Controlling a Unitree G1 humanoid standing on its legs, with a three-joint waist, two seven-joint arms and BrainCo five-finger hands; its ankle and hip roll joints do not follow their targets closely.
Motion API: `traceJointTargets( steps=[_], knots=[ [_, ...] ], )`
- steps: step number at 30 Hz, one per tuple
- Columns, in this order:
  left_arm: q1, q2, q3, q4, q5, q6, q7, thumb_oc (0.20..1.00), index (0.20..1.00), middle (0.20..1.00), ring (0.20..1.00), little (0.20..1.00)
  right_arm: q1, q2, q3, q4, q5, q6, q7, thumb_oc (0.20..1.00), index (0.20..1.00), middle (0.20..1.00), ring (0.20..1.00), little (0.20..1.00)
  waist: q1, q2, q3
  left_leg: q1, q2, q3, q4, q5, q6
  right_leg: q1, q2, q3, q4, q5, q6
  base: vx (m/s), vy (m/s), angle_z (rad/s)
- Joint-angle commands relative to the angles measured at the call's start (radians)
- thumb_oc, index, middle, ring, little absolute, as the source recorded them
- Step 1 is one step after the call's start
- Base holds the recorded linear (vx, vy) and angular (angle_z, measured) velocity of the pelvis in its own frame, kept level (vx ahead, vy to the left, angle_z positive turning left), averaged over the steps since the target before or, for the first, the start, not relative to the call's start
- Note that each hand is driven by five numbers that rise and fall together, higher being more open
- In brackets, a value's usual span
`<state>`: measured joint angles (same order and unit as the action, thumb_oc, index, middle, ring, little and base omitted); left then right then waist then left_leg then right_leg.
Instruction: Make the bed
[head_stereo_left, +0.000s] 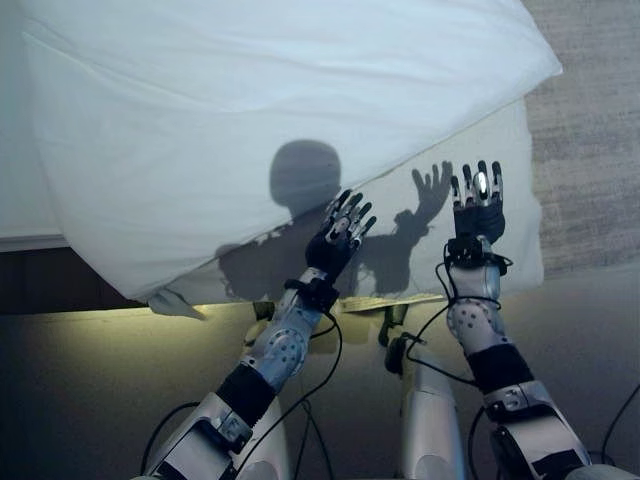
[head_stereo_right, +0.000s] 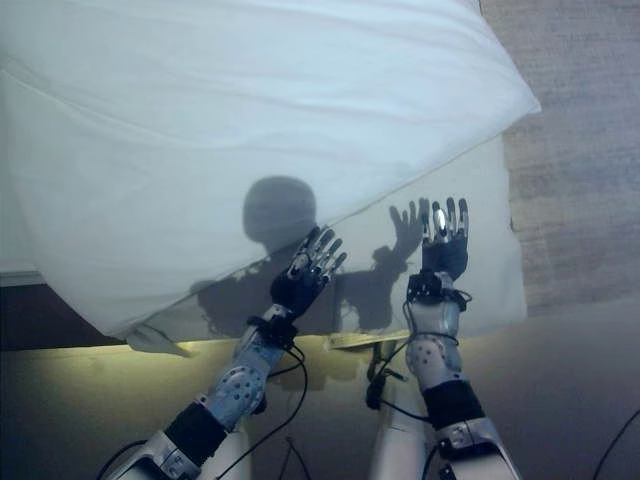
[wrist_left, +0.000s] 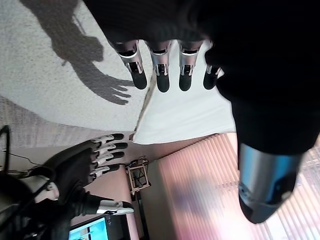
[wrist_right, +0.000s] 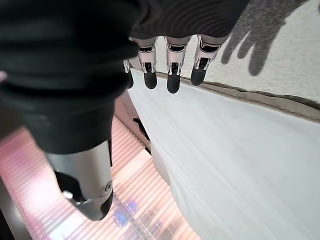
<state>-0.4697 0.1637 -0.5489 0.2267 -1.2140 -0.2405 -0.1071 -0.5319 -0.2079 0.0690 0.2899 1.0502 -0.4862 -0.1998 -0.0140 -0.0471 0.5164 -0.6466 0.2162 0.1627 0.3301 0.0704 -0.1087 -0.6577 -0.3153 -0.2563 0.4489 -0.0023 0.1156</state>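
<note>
A big white duvet (head_stereo_left: 270, 120) lies slantwise over the near corner of the bed (head_stereo_left: 500, 190), one corner jutting past the bed's right edge toward the carpet (head_stereo_left: 590, 130). The left hand (head_stereo_left: 340, 235) and right hand (head_stereo_left: 478, 205) are raised just above the bed's near edge, fingers straight and spread, holding nothing. Open grey floor (head_stereo_left: 100, 380) lies below that edge.

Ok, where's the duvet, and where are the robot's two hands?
duvet (head_stereo_left: 250, 110), left eye view, on its white middle.
left hand (head_stereo_left: 338, 238), left eye view, on its dark back.
right hand (head_stereo_left: 479, 212), left eye view, on its dark back.
</note>
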Motion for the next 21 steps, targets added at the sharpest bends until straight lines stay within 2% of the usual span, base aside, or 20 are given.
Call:
traceJointTargets(
  steps=[1,8,13,16,21],
  knots=[
    [-0.025,-0.025,-0.034,-0.052,-0.032,-0.017,0.003,1.0,1.0,1.0,1.0,1.0,-0.063,-0.026,-0.037,-0.035,-0.032,-0.074,-0.025,1.0,1.0,1.0,1.0,1.0,0.001,-0.008,-0.017,-0.089,0.025,-0.036,0.121,-0.109,0.007,-0.029,-0.04,0.006,-0.074,0.051,0.054,0.0,0.0,0.0],
    [-0.052,-0.029,-0.049,-0.049,-0.044,-0.028,0.014,1.0,1.0,1.0,1.0,1.0,-0.183,-0.064,-0.006,0.065,-0.008,-0.067,-0.038,1.0,1.0,1.0,1.0,1.0,0.012,-0.009,-0.003,-0.137,0.022,-0.045,0.132,-0.106,0.007,-0.075,-0.038,0.009,-0.062,0.054,0.052,-0.01,-0.007,0.01],
    [-0.056,-0.03,-0.063,-0.054,-0.045,-0.03,0.024,1.0,1.0,1.0,1.0,1.0,-0.327,-0.13,0.038,0.204,0.019,-0.027,-0.041,1.0,1.0,1.0,1.0,1.0,0.027,-0.013,0.003,-0.18,0.026,-0.052,0.144,-0.105,0.006,-0.111,-0.033,0.002,-0.057,0.057,0.05,0.0,0.0,0.0],
    [-0.063,-0.014,-0.071,-0.061,-0.042,-0.035,0.022,1.0,1.0,1.0,1.0,1.0,-0.475,-0.211,0.121,0.373,0.084,0.044,-0.008,1.0,1.0,1.0,1.0,1.0,0.045,-0.025,0.003,-0.206,0.031,-0.058,0.144,-0.101,0.0,-0.136,-0.026,-0.008,-0.051,0.056,0.047,0.0,-0.005,0.01],
    [-0.067,-0.006,-0.074,-0.068,-0.044,-0.033,0.028,1.0,1.0,1.0,1.0,1.0,-0.61,-0.264,0.162,0.534,0.126,0.101,-0.003,1.0,1.0,1.0,1.0,1.0,0.056,-0.034,0.004,-0.23,0.036,-0.068,0.145,-0.096,-0.006,-0.152,-0.018,-0.019,-0.043,0.05,0.044,0.0,-0.012,0.01]
  ],
)
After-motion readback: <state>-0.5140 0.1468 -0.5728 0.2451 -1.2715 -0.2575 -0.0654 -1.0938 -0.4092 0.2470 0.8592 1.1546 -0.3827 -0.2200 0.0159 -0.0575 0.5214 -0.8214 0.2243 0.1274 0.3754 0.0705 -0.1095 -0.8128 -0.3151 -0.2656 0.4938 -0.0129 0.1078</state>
